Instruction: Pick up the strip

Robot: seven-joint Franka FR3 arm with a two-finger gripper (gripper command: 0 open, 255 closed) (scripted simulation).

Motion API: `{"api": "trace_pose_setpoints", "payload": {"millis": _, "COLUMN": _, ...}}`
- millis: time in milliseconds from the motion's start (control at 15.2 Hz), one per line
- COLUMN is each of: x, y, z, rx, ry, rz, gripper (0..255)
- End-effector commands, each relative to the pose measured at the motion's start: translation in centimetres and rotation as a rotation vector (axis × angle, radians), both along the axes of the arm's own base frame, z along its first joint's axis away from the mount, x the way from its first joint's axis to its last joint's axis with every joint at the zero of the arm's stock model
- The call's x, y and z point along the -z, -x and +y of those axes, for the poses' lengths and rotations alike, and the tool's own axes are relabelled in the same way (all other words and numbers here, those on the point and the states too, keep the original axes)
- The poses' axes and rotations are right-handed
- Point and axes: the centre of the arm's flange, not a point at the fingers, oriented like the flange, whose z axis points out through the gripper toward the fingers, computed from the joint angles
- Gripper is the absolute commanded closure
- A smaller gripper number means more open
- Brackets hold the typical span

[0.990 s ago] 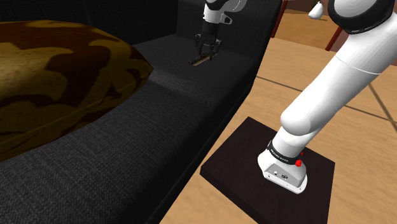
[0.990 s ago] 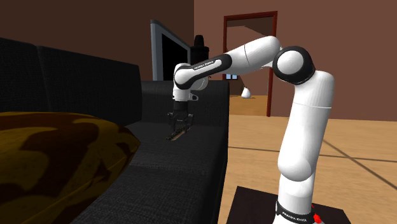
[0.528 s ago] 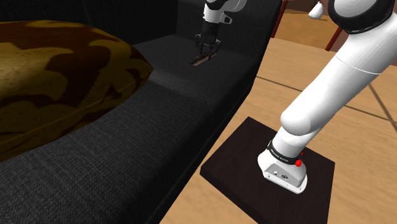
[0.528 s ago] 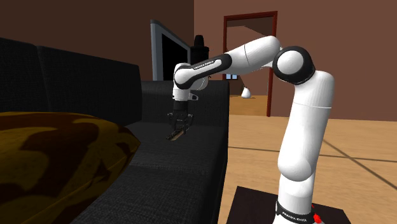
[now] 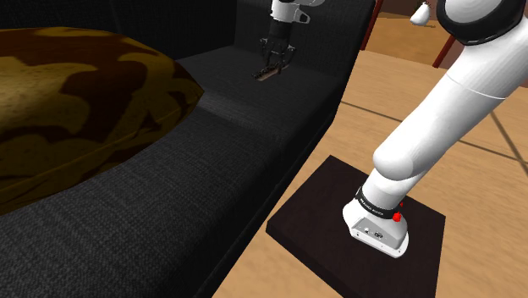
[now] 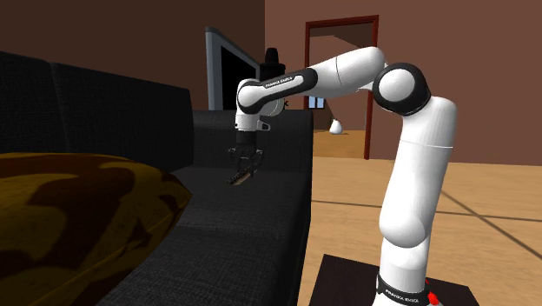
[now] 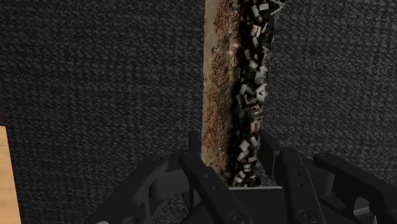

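Observation:
The strip [image 7: 230, 83] is long and narrow, brown and crumbly along one side and covered in small dark grey chips along the other. My black gripper [image 7: 236, 170] is shut on its near end. In the shoulder view the gripper [image 5: 274, 63] hangs over the far end of the dark sofa seat [image 5: 211, 127], and the strip [image 5: 266, 75] slants down from its fingertips, just above the fabric. The second exterior view has the gripper [image 6: 242, 165] pointing down with the strip [image 6: 238, 179] held slightly off the cushion.
A big brown and yellow patterned cushion [image 5: 76, 102] lies on the sofa nearer the camera. The sofa's backrest [image 6: 95, 113] and armrest [image 5: 338, 42] rise around the seat. Wooden floor [image 5: 406, 110] and the dark stand [image 5: 355, 224] lie to the shoulder view's right.
The gripper has risen a little from the seat, and the strip has come up with it.

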Motion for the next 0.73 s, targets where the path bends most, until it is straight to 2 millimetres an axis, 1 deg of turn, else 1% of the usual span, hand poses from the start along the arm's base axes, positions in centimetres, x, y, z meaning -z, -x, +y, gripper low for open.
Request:
{"api": "trace_pose_setpoints", "payload": {"millis": 0, "x": -1.1, "y": 0.1, "z": -0.1, "rx": 0.000, "ry": 0.000, "rz": 0.000, "gripper": 255}}
{"api": "trace_pose_setpoints", "payload": {"millis": 528, "x": -5.3, "y": 0.1, "z": -0.1, "rx": 0.000, "ry": 0.000, "rz": 0.000, "gripper": 255}}
{"api": "trace_pose_setpoints", "payload": {"millis": 660, "x": -5.4, "y": 0.1, "z": -0.1, "rx": 0.000, "ry": 0.000, "rz": 0.000, "gripper": 255}}
